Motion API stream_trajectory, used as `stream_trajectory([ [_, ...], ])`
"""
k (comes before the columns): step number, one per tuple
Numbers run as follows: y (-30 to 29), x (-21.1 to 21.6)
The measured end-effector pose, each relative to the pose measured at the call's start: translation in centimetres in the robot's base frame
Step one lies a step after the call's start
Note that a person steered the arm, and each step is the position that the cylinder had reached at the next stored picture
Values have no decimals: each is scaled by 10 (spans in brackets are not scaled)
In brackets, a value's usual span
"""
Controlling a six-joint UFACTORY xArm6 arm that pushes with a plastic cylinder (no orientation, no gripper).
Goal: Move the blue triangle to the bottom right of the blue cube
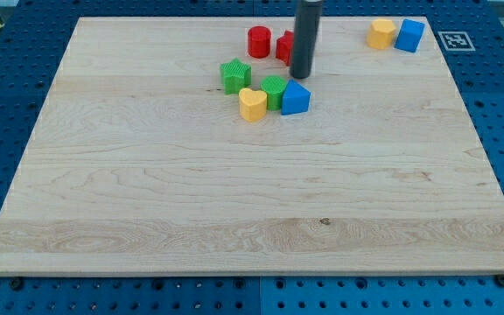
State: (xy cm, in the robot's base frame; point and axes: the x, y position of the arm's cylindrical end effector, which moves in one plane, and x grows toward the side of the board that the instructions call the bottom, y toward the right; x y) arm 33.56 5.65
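My tip (301, 75) stands just above the blue triangle (295, 98), hemmed in by a tight cluster: a green block (274, 91) touches the triangle's left, a yellow heart (252, 104) lies beyond it, a green star (234, 75) sits further left, and a red cylinder (259, 41) and another red block (284, 46) crowd the top. Rightward, bare board runs to the blue cube (410, 35) in the upper right, with a yellow block (381, 33) against its left side. Room shows below and right of the cube.
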Motion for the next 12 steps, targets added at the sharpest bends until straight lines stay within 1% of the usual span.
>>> stream_trajectory([
  [2,-13,71],
  [3,-36,74],
  [4,-44,108],
  [5,-2,122],
  [6,47,82],
  [7,66,61],
  [8,44,96],
  [9,7,117],
  [10,-23,99],
  [11,7,64],
  [12,80,60],
])
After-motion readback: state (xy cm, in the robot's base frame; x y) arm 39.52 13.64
